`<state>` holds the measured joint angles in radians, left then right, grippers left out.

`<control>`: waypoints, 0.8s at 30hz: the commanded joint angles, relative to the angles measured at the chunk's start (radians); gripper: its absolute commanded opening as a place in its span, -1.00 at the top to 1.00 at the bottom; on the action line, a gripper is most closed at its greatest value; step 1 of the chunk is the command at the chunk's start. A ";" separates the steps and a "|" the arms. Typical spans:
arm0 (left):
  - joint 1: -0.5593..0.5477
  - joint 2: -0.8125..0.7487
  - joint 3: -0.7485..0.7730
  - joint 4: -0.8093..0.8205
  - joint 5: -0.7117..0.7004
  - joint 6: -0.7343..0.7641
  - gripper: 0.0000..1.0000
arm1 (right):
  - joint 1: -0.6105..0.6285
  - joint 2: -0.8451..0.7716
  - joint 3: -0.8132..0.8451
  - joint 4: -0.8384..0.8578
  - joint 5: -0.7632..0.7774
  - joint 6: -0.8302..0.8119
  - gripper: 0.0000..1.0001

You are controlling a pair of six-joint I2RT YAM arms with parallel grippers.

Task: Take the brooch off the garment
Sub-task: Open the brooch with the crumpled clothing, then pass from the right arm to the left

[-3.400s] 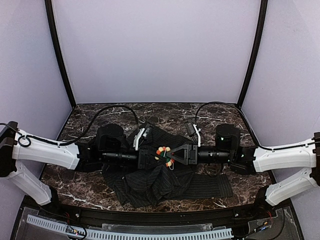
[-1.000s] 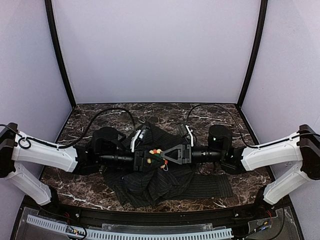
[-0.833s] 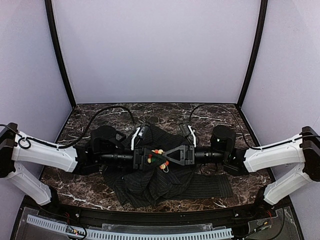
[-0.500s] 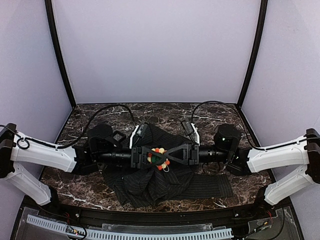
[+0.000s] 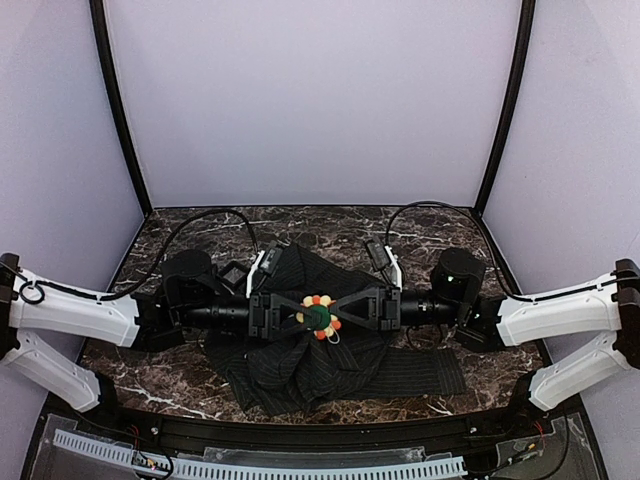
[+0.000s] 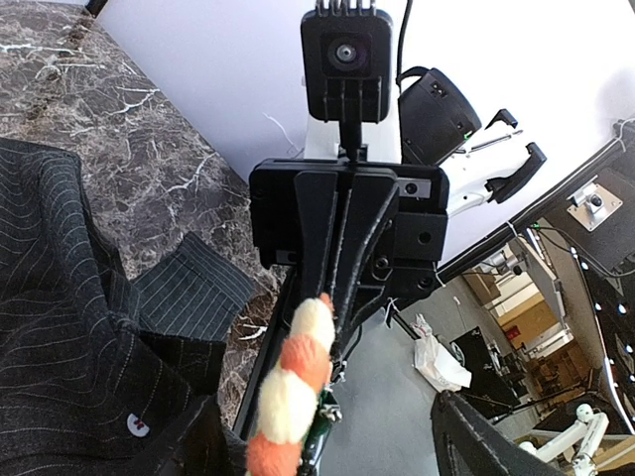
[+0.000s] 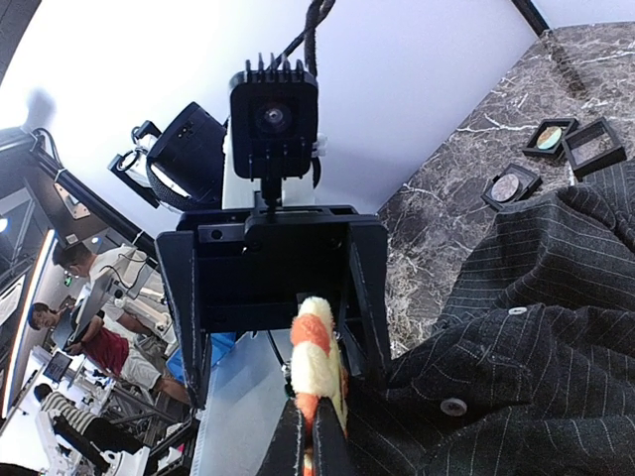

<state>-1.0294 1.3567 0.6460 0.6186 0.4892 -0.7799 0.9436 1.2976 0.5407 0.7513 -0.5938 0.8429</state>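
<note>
Brooch (image 5: 320,316): above the middle of the bench (image 5: 170,365), over the upper part of the garment (image 5: 300,365); from above I see a green centre ringed by orange, red and pale beads
Left hand (image 6: 335,448): released; in its wrist view I see its two fingers (image 6: 476,446) standing wide apart, one on either side of the brooch, neither touching it
Right hand (image 7: 314,436): clenched on the brooch; in its wrist view I see both fingers pressed against the beaded rim, which stands edge-on between them
Brooch to garment: I cannot tell whether the brooch is pinned to the cloth or free of it
Garment: dark pinstriped cloth, crumpled in a heap on the bench, with one flat part reaching out to the right below the right arm; I see a pale button (image 7: 454,406) on it near the right hand
Arms: both stretched toward the centre from left and right, the two hands meeting tip to tip at the brooch
Boxes (image 7: 593,147): three small square black ones lying on the bench near the garment's edge, apart from both hands
</note>
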 commanded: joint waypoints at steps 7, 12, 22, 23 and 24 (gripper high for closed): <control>0.008 -0.083 -0.022 -0.174 -0.069 0.077 -0.38 | -0.012 -0.023 -0.013 0.028 0.032 0.001 1.00; 0.008 -0.173 -0.019 -0.379 -0.263 0.164 -0.49 | -0.012 -0.059 -0.003 -0.061 0.130 -0.030 1.00; -0.022 -0.130 0.096 -0.452 -0.280 0.246 0.25 | -0.012 -0.066 0.031 -0.150 0.210 -0.065 1.00; -0.026 -0.117 0.108 -0.447 -0.267 0.248 0.30 | -0.011 -0.066 0.031 -0.154 0.217 -0.065 1.00; -0.028 -0.111 0.115 -0.438 -0.264 0.247 0.41 | -0.011 -0.066 0.032 -0.159 0.226 -0.066 1.00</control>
<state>-1.0424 1.2186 0.7120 0.1986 0.2062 -0.5701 0.9367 1.2362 0.5442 0.6189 -0.4194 0.7979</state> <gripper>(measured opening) 0.361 0.007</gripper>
